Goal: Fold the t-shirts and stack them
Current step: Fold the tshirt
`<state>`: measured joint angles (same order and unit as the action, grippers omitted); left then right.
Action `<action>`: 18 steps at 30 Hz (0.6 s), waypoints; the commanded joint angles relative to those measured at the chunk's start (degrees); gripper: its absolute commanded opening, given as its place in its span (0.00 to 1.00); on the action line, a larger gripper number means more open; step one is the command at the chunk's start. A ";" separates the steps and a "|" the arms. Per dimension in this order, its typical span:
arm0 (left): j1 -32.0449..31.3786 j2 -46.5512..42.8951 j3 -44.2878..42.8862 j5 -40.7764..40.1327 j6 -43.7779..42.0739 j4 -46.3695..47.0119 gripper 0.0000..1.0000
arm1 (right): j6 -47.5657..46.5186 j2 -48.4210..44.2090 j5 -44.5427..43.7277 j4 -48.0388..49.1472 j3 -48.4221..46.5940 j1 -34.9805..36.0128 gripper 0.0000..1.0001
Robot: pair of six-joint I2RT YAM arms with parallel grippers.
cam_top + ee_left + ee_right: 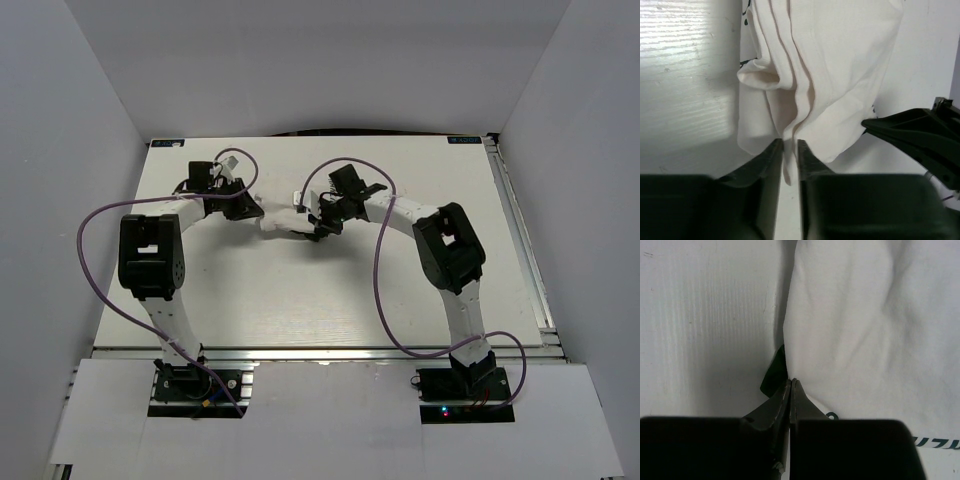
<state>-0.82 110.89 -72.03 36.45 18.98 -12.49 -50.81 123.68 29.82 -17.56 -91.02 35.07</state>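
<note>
A white t-shirt [283, 222] with dark print hangs bunched between my two grippers over the back middle of the table. My left gripper [250, 209] is closing on a narrow fold of it; in the left wrist view the cloth [830, 75] hangs in pleats from the fingertips [775, 150], with a strip caught between them. My right gripper [318, 226] is shut on the shirt's other end; in the right wrist view its jaws meet on the edge of the cloth [865, 330]. No other t-shirt shows.
The white table [300, 300] has a metal rail [520, 240] along its right edge and grey walls around it. Purple cables [385, 290] loop from both arms. The right gripper's dark finger [920, 135] shows in the left wrist view.
</note>
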 commanded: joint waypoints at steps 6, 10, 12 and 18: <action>0.56 -1.21 -3.12 3.45 1.23 0.36 0.26 | 2.55 -3.09 1.64 0.69 0.58 -0.35 0.02; 0.64 -0.50 -3.29 3.55 2.37 1.06 0.33 | 2.91 -3.18 1.47 0.77 1.28 -0.27 0.02; 0.64 -1.37 -3.12 2.15 2.46 1.24 0.34 | 3.34 -2.92 1.47 1.04 1.11 -0.26 0.02; 0.73 -8.66 -1.45 -0.51 4.92 5.98 0.45 | 7.98 -3.88 5.05 2.00 0.15 -0.70 0.34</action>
<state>-0.49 110.37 -73.52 36.53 22.13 -10.72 -46.28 123.24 30.87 -16.78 -90.52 34.85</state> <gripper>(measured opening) 0.433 0.304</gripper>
